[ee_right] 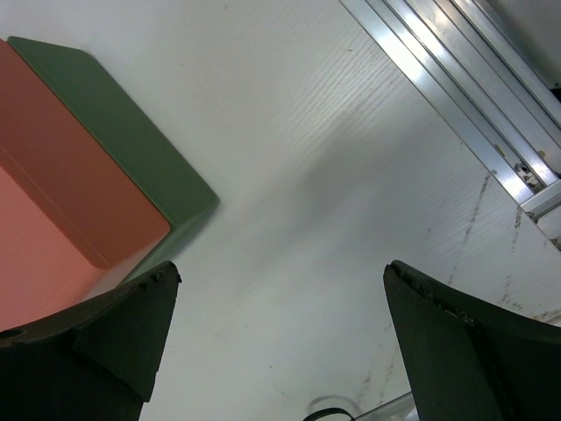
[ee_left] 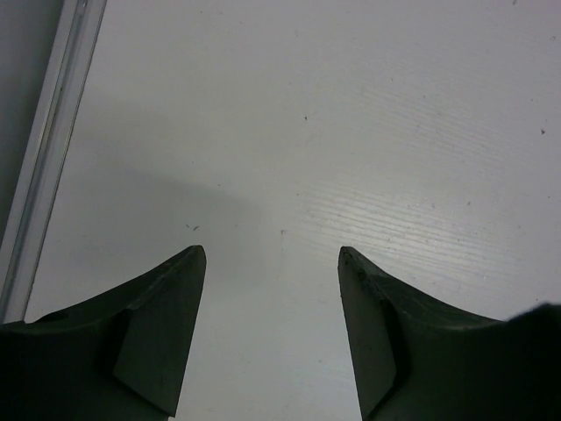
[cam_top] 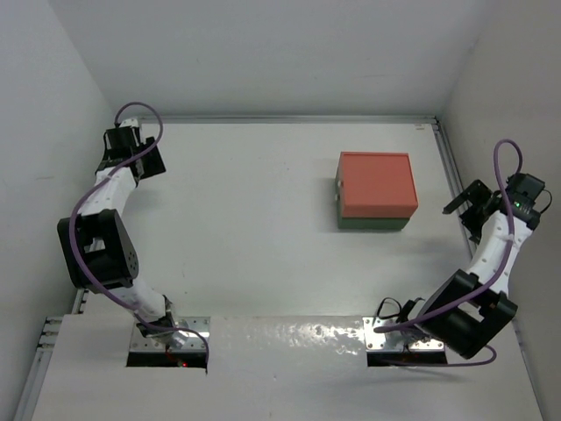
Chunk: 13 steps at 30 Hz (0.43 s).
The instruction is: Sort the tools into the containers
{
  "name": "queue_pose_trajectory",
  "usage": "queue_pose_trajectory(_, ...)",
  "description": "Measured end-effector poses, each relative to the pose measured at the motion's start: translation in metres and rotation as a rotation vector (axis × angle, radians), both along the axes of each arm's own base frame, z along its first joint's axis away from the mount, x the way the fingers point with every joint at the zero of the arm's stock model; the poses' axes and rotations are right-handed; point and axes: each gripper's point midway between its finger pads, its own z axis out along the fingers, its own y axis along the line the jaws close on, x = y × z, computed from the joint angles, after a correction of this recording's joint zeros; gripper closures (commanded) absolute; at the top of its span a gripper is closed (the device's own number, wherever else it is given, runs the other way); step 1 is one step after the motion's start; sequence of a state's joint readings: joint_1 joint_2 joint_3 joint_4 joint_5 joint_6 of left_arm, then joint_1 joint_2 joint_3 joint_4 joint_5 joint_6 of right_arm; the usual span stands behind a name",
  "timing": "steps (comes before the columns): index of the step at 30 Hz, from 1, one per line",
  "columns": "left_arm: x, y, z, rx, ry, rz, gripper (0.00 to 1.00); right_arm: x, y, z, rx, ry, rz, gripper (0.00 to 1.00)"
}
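While left gripper (ee_left: 272,254) hung part open and right gripper (ee_right: 280,267) wide open, empty, the salmon tray (cam_top: 377,182) atop the green tray (cam_top: 372,223) looked rigid, smooth, best taken by its rim.

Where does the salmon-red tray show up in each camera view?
Top external: red tray right of centre, stacked on the green tray.
Left wrist: not in it.
Right wrist: red tray at the left edge.
Shared landmark: the green tray beneath it, in top external and right wrist.
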State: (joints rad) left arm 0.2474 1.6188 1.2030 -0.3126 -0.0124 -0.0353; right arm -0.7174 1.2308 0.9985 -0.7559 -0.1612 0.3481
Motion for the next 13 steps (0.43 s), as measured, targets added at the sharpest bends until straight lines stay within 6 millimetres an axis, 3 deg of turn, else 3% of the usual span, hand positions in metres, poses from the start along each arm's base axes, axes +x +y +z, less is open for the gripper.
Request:
queue_pose_trajectory(5, 0.001, -0.005, 0.0, -0.021, -0.005, -0.024, 0.41, 0.0, 0.001, 0.007, -0.028, -0.037, 0.003, 0.01)
queue_pose_trajectory(13, 0.002, -0.014, -0.001, -0.054, -0.007, -0.059, 0.41, -0.004, 0.008, 0.001, -0.02, -0.046, 0.012, 0.01)
